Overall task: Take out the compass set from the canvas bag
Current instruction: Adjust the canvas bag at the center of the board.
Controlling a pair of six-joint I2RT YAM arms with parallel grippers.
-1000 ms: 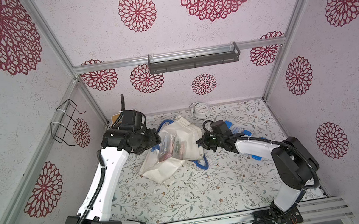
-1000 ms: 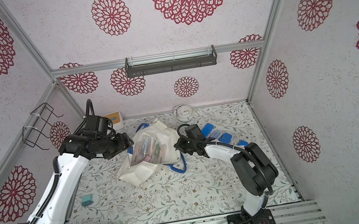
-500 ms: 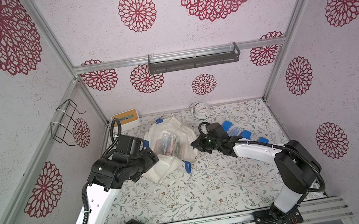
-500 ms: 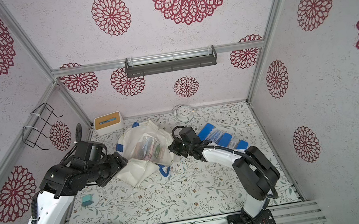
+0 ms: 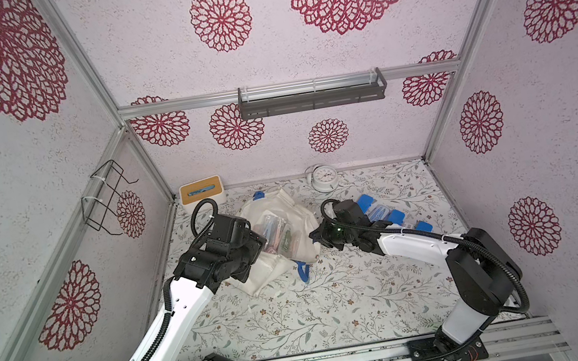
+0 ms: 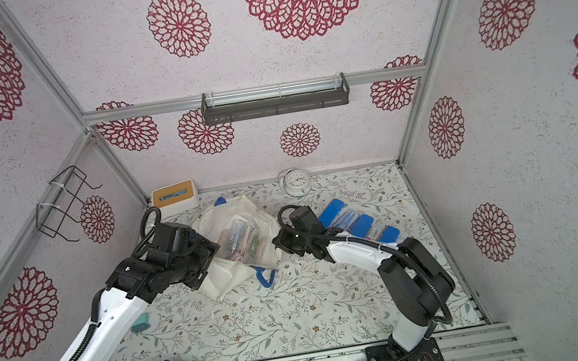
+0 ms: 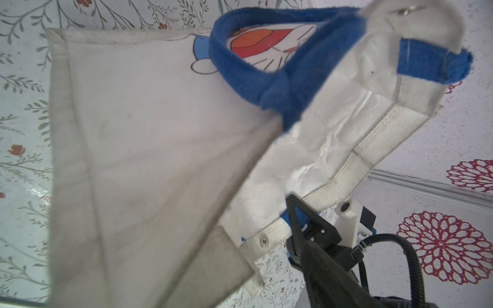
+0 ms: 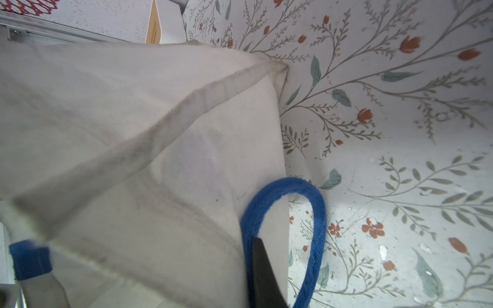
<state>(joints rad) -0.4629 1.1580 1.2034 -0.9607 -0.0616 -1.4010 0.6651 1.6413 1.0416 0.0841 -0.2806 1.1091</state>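
Back at 9 o'clock edge of bag [image 5: 283, 205] with left gripper [image 5: 253, 239] after swinging away; fingers apart. Right gripper [image 5: 315, 237] at 3 o'clock, fingers clamped on bag rim. Compass set [image 5: 276, 235], likely the clear case, inside open mouth, ready for grabbing.

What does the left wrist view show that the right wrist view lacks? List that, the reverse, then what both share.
Left wrist only: the cartoon print on the canvas bag, and a metal snap on its rim. Right wrist only: a corner of the tissue box. Both: the bag's off-white cloth, a blue handle, and the floral table.
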